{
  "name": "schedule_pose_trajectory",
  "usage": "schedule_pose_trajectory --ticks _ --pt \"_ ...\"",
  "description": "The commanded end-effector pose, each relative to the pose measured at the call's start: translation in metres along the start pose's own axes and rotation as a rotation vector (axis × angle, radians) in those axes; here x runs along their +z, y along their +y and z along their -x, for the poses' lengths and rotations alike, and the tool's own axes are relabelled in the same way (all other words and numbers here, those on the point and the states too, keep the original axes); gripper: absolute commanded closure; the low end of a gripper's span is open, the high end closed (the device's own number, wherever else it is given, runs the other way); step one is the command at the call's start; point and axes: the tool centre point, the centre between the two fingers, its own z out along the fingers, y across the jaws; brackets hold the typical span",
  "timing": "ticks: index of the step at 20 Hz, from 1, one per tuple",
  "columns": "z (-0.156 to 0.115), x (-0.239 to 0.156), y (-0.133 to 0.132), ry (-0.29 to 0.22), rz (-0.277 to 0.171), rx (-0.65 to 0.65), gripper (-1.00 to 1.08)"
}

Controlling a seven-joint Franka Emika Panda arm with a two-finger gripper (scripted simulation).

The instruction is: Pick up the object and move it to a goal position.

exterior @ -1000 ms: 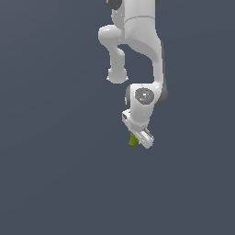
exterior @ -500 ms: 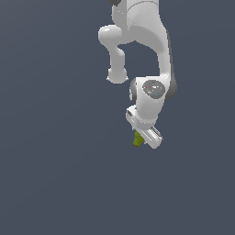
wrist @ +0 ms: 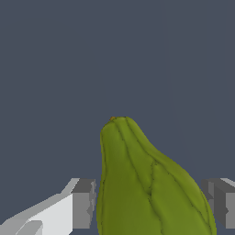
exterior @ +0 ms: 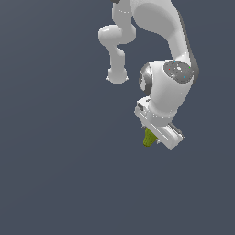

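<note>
A plain, dark slate-grey surface fills both views. The white arm's gripper [exterior: 155, 136] holds the olive-green, ridged, pear-shaped object [wrist: 147, 188] between its grey fingers [wrist: 83, 203], jaws closed against its sides, its narrow end protruding.

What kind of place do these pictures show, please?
Probably a bare simulated test scene, not a real room: a flat, featureless dark grey-blue background, a smoothly rendered white robot arm, and one olive-green, ridged, pear-like object between grey gripper fingers.

hand [exterior: 156, 136] hides most of the object [exterior: 148, 137].
</note>
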Motion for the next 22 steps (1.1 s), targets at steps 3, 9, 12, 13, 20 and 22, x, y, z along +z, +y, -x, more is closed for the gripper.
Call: schedule_pose_trajectory --ticks 3,9,12,13,20,22 --pt "0.002 -0.036 -0.021 0.001 -0.001 0.0 1.08" --pt "0.003 -0.073 -0.044 0.0 -0.001 0.0 1.08" --pt "0.004 -0.088 -0.055 0.0 -0.001 0.0 1.08" --pt "0.004 -0.093 -0.058 0.0 -0.001 0.0 1.08" --pt "0.005 -0.117 -0.074 -0.001 -0.001 -0.001 1.08" --pt "0.005 -0.121 -0.077 -0.001 -0.001 -0.001 1.08"
